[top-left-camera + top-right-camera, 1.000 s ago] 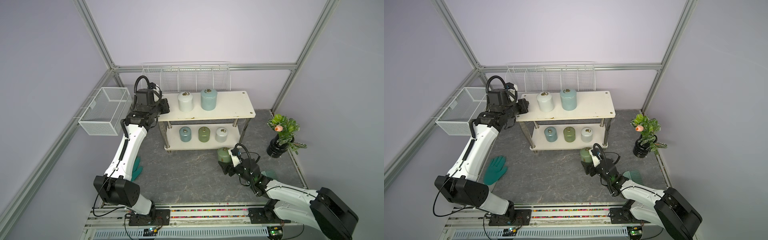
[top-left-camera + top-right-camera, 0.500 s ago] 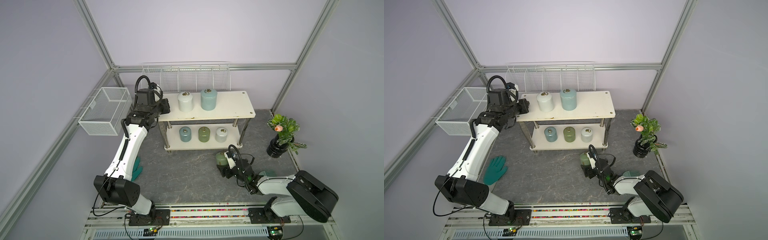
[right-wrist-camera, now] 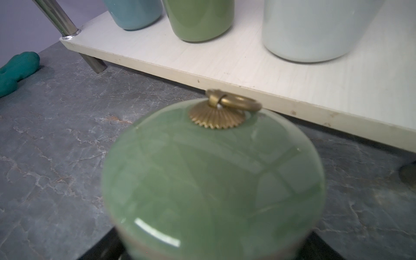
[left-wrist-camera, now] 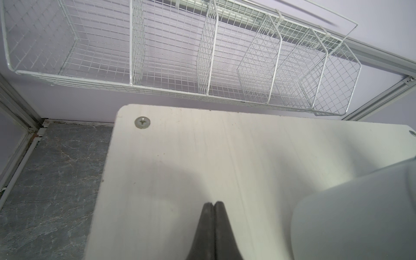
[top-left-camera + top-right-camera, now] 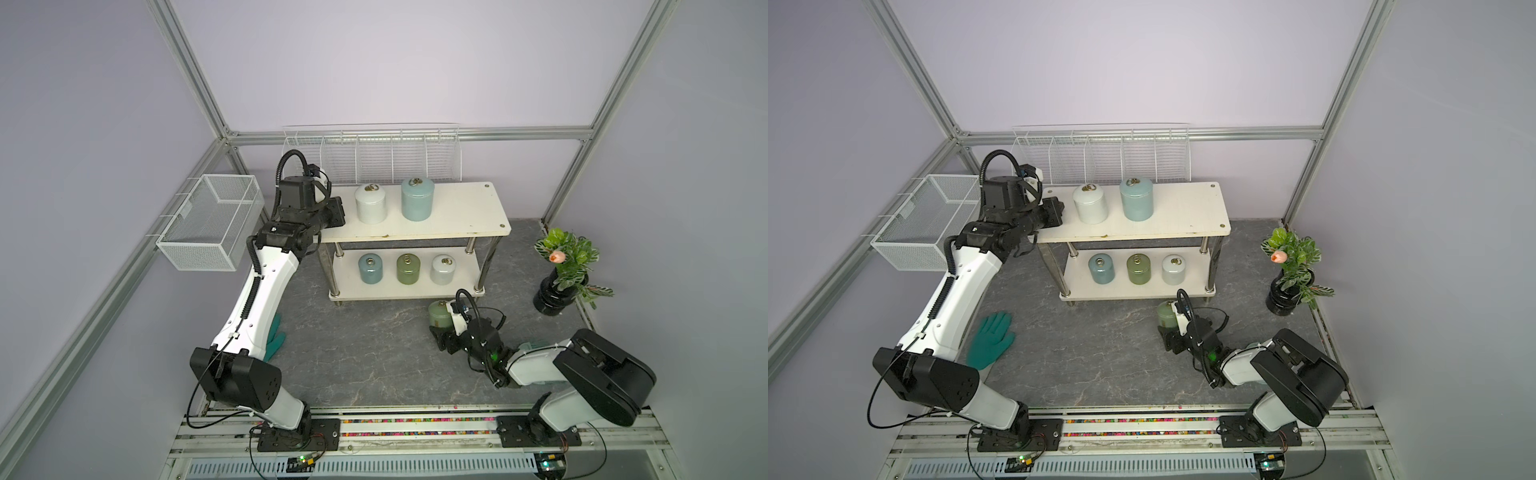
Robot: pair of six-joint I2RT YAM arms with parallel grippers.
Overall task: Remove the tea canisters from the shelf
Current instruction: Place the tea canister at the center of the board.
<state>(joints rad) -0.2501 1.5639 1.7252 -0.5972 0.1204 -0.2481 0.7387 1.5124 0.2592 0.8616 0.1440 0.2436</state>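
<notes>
Fingers (image 3: 101, 249) of the right gripper (image 5: 440, 330) are clamped round a green canister (image 5: 438, 312), which has been lowered to the floor just before the shelf (image 5: 465, 216). It is judged ready for release. Five remain shelved. Beside the top-board white canister (image 5: 370, 203), the left gripper (image 4: 213, 206) is pressed closed.

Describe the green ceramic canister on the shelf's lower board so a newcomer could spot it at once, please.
Find the two-tier cream-white shelf on chrome posts at the back. Three glossy ceramic jars line its lower board; yours is the olive-green middle jar, between a pale blue jar and a white jar. The sage-green jar in the right hand is off the shelf.
</notes>
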